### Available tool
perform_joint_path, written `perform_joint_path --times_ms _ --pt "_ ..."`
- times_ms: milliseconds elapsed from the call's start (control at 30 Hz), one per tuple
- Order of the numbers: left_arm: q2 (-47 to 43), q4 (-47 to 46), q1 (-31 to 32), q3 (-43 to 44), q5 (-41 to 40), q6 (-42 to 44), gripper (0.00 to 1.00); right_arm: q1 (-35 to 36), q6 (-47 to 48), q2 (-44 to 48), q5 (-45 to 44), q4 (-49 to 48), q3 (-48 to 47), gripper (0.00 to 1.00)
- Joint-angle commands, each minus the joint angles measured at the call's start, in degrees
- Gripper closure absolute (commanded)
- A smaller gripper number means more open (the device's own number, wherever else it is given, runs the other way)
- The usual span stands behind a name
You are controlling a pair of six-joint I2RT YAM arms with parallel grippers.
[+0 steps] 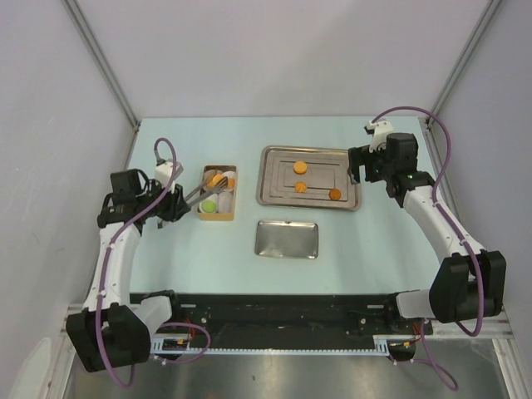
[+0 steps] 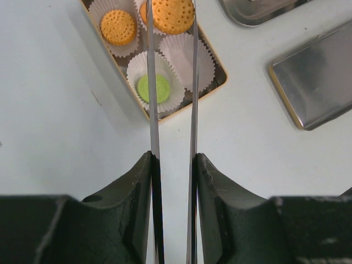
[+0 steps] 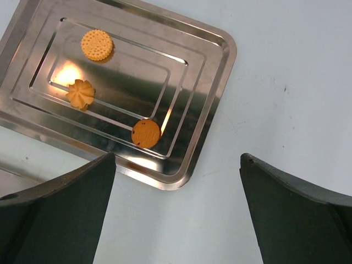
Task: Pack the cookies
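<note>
Tongs (image 2: 152, 82) are clamped in the left jaws. The two steel blades run straight out between the black fingers (image 2: 137, 187), and their tips are squeezing an orange cookie (image 2: 172, 15) over the far end of the small gold-rimmed box (image 2: 184, 104). Can't tell if it touches anything under it.

The left arm (image 1: 116, 249) comes up from its base at the near left corner of the desk (image 1: 374, 249). Its elbow is bent and its wrist points right, so the tongs reach into the box at a slant from the left side.

Inside the box are white paper cups. One holds a second orange cookie (image 2: 118, 27), one holds the green cookie (image 2: 153, 88), and a bare cup (image 2: 190, 58) sits just beside the green one.

The right arm (image 1: 432, 216) stretches up along the right side with its wrist turned left. The right jaws are spread wide with nothing in them, hovering over the desk just off the right edge of the big steel tray (image 3: 214, 82).

Three more are lying on that tray, all apart from each other: a ridged cookie (image 3: 97, 45), a flower-shaped cookie (image 3: 81, 94), and a darker cookie (image 3: 146, 133) nearest the tray's corner.

A smaller steel tray (image 1: 286, 238) lies on the desk just in front of the big one.
</note>
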State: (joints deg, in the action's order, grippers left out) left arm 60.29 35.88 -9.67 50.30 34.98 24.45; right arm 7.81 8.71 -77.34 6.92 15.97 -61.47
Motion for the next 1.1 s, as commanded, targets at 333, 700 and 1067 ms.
perform_joint_path --times_ms 333,700,1067 --pt "-1.6 0.6 -2.0 -4.2 2.5 6.2 0.79 0.5 0.9 0.5 -0.3 -1.6 -0.8 0.0" --pt "0.3 -0.2 -2.0 -5.3 3.2 6.7 0.78 0.4 1.0 1.1 -0.2 -1.5 -0.8 0.0" --pt "0.9 0.2 -2.0 -5.7 4.0 7.3 0.74 0.4 1.0 1.0 -0.3 -1.5 -0.7 0.0"
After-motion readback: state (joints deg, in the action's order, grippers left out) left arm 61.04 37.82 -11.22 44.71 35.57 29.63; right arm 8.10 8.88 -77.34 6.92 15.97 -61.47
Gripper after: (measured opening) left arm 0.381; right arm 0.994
